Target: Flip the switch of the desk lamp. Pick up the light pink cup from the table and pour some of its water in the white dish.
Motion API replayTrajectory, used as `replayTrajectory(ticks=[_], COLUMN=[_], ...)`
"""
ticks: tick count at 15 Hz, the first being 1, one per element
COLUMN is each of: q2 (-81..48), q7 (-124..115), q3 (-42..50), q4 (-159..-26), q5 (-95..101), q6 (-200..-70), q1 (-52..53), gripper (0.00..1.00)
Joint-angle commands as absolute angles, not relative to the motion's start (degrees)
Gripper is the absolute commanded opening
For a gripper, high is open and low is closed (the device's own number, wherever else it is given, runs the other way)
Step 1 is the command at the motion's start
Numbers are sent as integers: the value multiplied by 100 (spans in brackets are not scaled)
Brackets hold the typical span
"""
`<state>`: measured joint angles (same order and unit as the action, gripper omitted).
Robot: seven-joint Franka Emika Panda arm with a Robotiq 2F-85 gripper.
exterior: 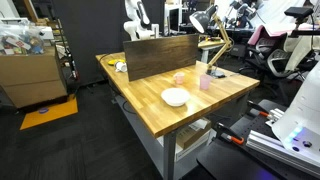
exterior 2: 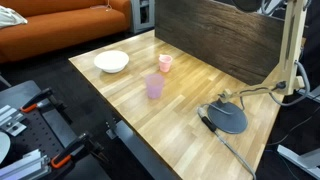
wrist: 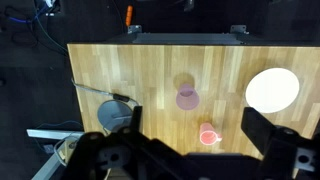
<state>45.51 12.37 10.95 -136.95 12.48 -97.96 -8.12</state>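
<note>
While the gripper (wrist: 190,122) hangs high over the wooden table (wrist: 120,65), the wrist view shows its two dark fingers (wrist: 262,132) spread wide, released, with nothing between them and nothing touched. The table top lies beneath it, with a cup and a tumbler on it. The light pink cup (wrist: 208,136) stands upright on the table, showing in the gap between the fingers and nearer the one on the dish side. The taller pink-lilac tumbler (wrist: 186,97) stands near it, apart and not touching. The white dish (wrist: 272,90) sits well clear of both, close to a table edge. The desk lamp's dark base (wrist: 115,115) is on the opposite side of the tumbler from the dish, partly hidden behind the other finger, and a cord (wrist: 90,88) runs from it toward the table edge. In both exterior views the cup (exterior: 180,78) (exterior 2: 165,63) sits between the dish (exterior: 174,97) (exterior 2: 111,62) and a dark wood panel (exterior: 160,55) (exterior 2: 220,40) that stands upright along the back edge of the table. The tumbler (exterior: 205,82) (exterior 2: 154,87) stands between the cup and the lamp (exterior: 213,45) (exterior 2: 290,50), whose jointed brass-coloured arm rises from the base (exterior 2: 227,117) at the panel's end. Whether the lamp is lit, and the cup's contents, cannot be told. An orange sofa (exterior 2: 60,30) stands beyond the table.
</note>
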Motion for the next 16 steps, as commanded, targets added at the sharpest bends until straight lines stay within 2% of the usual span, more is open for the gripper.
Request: replayTrajectory(ticks=[1,11,16], q2=[4550,4540,4083], q7=[1212,1157,778], q3=[1122,1094,966], q4=[-13674,-13711,-13761], q5=[1268,1282,1221], q6=[-9771,-9854,-10235], q1=[-766,-771,-662], gripper=[100,100,100])
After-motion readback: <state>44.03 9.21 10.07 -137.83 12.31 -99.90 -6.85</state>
